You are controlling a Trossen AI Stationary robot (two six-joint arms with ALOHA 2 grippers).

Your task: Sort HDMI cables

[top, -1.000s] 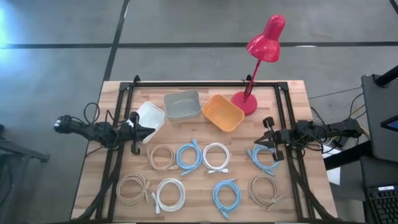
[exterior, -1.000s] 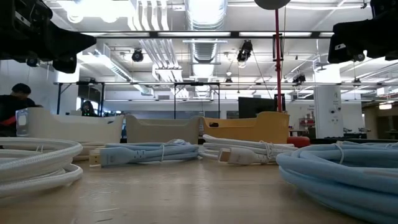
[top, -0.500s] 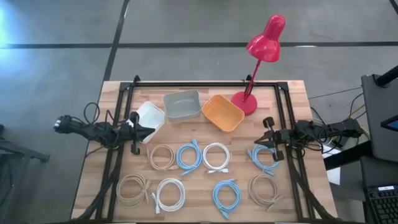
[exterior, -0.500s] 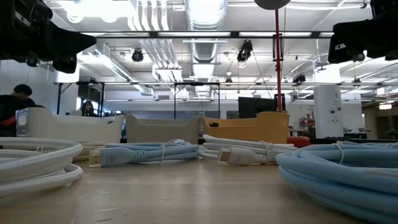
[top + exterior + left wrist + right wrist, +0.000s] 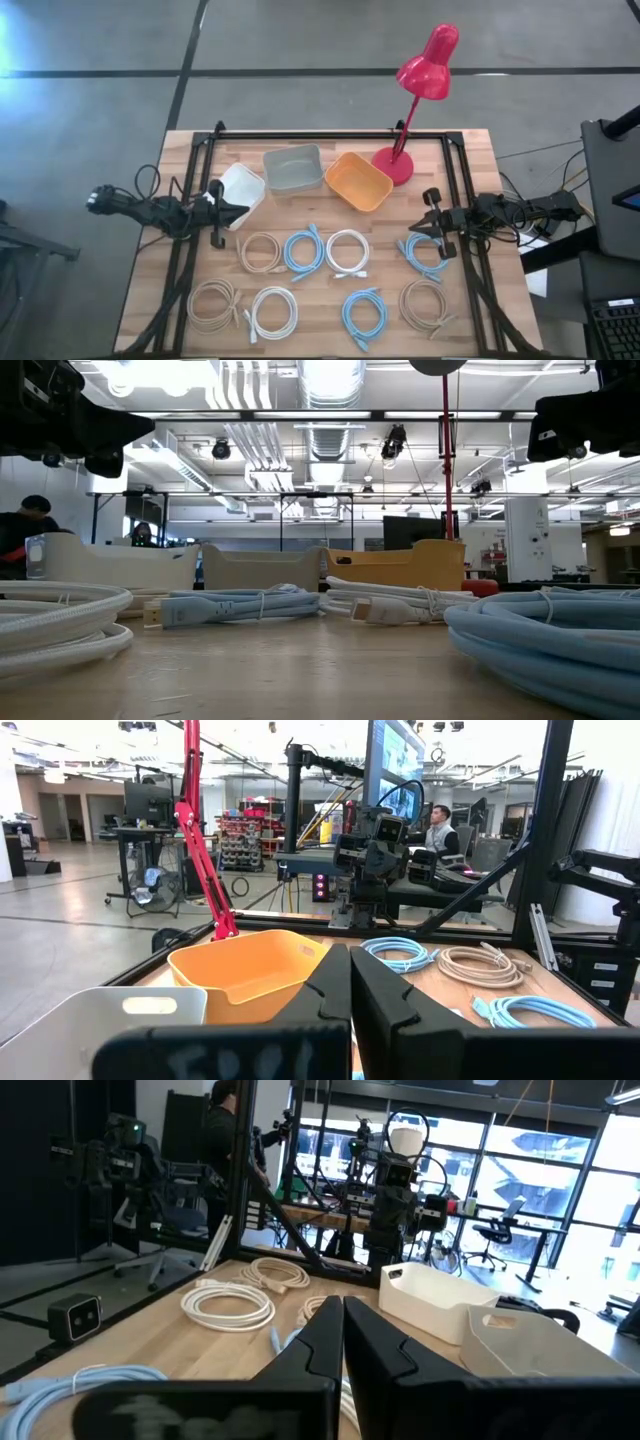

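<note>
Several coiled HDMI cables lie flat on the wooden table. In the far row are a tan coil point(image 5: 261, 250), a light blue coil point(image 5: 304, 250), a white coil point(image 5: 347, 252) and a light blue coil point(image 5: 425, 252). In the near row are a tan coil point(image 5: 213, 303), a white coil point(image 5: 272, 312), a light blue coil point(image 5: 364, 315) and a tan coil point(image 5: 427, 303). My left gripper point(image 5: 218, 212) point(image 5: 350, 990) hovers shut at the table's left side, beside the white bin. My right gripper point(image 5: 432, 222) point(image 5: 343, 1330) hovers shut at the right side, above the far blue coil.
Three bins stand along the far part of the table: white point(image 5: 240, 193), grey point(image 5: 293, 168), orange point(image 5: 358, 181). A red desk lamp point(image 5: 415, 100) stands at the far right. A black frame runs along the table's edges. People show in the room beyond.
</note>
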